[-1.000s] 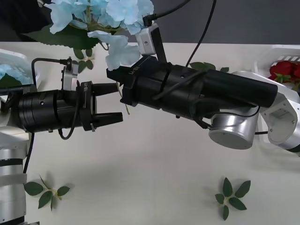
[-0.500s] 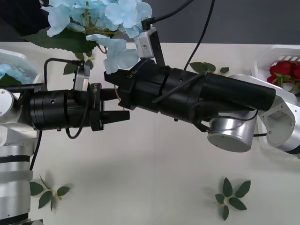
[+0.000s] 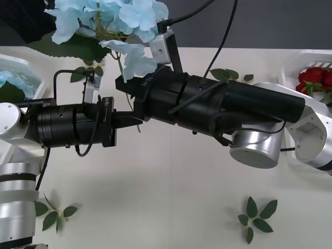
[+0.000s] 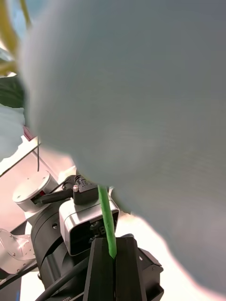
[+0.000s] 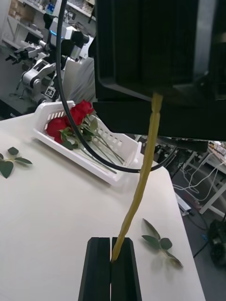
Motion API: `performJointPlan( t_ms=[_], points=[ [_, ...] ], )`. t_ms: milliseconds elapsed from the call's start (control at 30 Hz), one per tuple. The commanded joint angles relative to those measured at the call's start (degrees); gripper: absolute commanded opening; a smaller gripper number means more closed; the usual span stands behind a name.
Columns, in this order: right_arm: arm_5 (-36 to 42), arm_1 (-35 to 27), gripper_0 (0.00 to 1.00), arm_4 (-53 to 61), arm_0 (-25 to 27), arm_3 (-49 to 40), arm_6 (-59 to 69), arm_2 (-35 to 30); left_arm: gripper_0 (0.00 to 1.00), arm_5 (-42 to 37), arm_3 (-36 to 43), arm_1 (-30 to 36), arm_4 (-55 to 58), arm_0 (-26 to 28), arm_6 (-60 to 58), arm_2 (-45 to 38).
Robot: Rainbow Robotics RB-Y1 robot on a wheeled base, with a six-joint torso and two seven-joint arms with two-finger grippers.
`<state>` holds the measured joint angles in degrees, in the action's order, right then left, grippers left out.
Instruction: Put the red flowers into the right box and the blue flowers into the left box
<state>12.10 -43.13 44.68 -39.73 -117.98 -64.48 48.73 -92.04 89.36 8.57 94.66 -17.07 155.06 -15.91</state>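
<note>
Mid-air handover above the desk (image 3: 171,176): over the last second I have brought my left end effector (image 3: 134,120) rightward, in under the right arm, and its fingers, spread wide a moment ago, are now clenched on the lower, yellowish end of the stem (image 5: 136,197). My right end effector (image 4: 112,256) stays clamped on the green upper stretch of that same stem, just below the bloom. Both arms therefore hold one of the blue flowers (image 3: 116,23) at once, its pale head and big leaves raised high at the far left of centre. I read this as the transfer point: the left arm has taken its grip, the right has yet to let go, and the bloom can then travel to the left box (image 3: 23,72) at the far left edge, where another blue head already lies.

The red flowers (image 5: 70,120) lie bunched in the right box (image 5: 101,155) at the far right edge, so that half of the sorting looks done.

The desk is plain and off-white, with loose green leaf sprigs (image 3: 257,218) near the front on both sides and another further back. Behind the desk, the left wrist view takes in a workshop with other robot arms and cluttered benches.
</note>
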Motion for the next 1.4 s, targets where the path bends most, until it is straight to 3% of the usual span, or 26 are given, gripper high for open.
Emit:
performJointPlan(
  t_ms=[33, 67, 133, 167, 533, 800, 1067, 1233, 1400],
  points=[
    [-0.42, 0.59, 0.26, 0.06, -1.4, -1.02, 2.43, -0.74, 0.0, 0.54, 1.08, -0.05, 1.49, -1.73, -0.06, 0.18],
    [-0.68, 0.59, 0.59, 0.06, -1.49, -1.02, 2.51, -0.74, 0.0, 0.54, 1.08, -0.14, 1.49, -1.82, -0.06, 0.18],
    [-1.21, 0.42, 0.92, 0.06, -1.4, -1.02, 2.6, -0.74, 0.0, 0.54, 1.08, -0.05, 1.58, -1.82, -0.06, 0.18],
    [-1.29, 0.24, 0.98, 0.06, -1.49, -1.02, 2.6, -0.74, 0.0, 0.54, 1.08, -0.05, 1.58, -1.82, -0.06, 0.18],
    [-4.02, -0.81, 0.98, 0.23, -0.88, -1.02, 3.22, -2.24, 0.0, -0.6, 1.16, -0.05, 2.98, -1.73, -0.06, -0.96],
    [-7.89, -4.77, 0.99, 0.58, 3.43, -1.02, 3.74, -7.33, 0.0, -3.33, 1.69, 0.66, 2.98, -1.65, -0.06, -4.13],
    [-7.62, -12.41, 0.99, 2.08, 18.02, -1.2, 4.71, -22.19, 0.0, -3.41, 1.96, 8.04, 4.92, 0.02, -0.06, -7.03],
    [-0.85, -14.52, 0.98, 3.13, 25.84, -2.6, 5.24, -31.94, 0.0, -2.97, 2.04, 12.78, 6.15, 1.52, -0.06, -11.25],
    [11.71, -14.61, 0.99, 8.58, 30.94, -4.19, 4.98, -42.23, 0.0, -2.89, 1.96, 17.71, 6.15, 2.92, -0.06, -17.22]
  ],
)
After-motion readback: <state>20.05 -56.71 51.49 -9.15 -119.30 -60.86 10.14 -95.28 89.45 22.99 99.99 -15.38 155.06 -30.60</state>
